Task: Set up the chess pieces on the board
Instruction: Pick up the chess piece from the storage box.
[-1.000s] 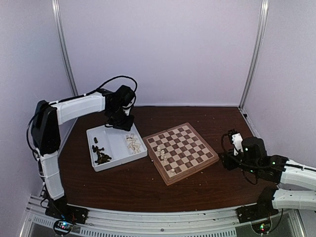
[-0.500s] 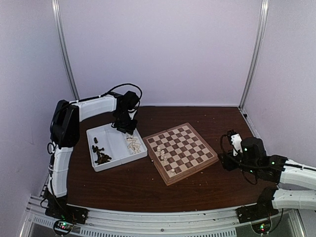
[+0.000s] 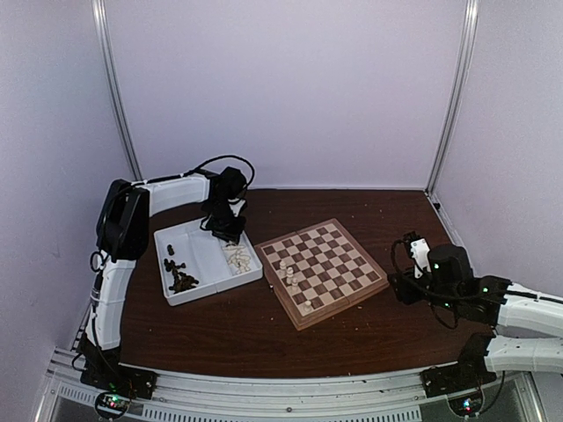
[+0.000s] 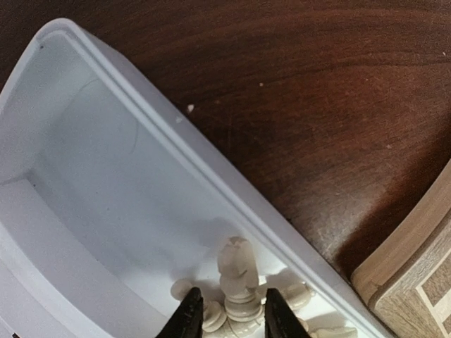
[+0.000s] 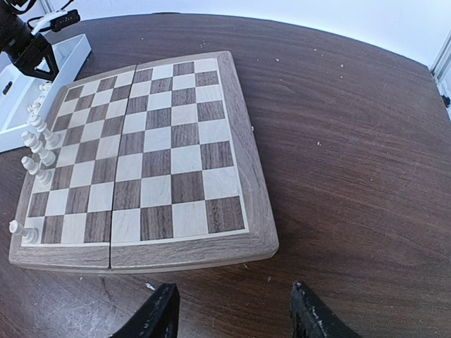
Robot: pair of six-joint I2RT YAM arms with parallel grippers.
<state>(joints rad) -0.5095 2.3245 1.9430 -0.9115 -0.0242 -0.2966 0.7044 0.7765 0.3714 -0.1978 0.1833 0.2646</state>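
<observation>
One cream knight (image 4: 236,271) between left claw's open fingers over tray (image 4: 106,105), right claw (image 5: 232,313) spread, empty.

My left fingers (image 3: 227,230) reach down into the white tray (image 3: 208,261) near the table's (image 3: 237,330) left edge. The board (image 3: 322,271) sits mid-table with some white pieces (image 3: 288,274).

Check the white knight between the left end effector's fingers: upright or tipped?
Tipped. The white knight lies on its side in the tray, with the left end effector fingers on either side of it.
</observation>
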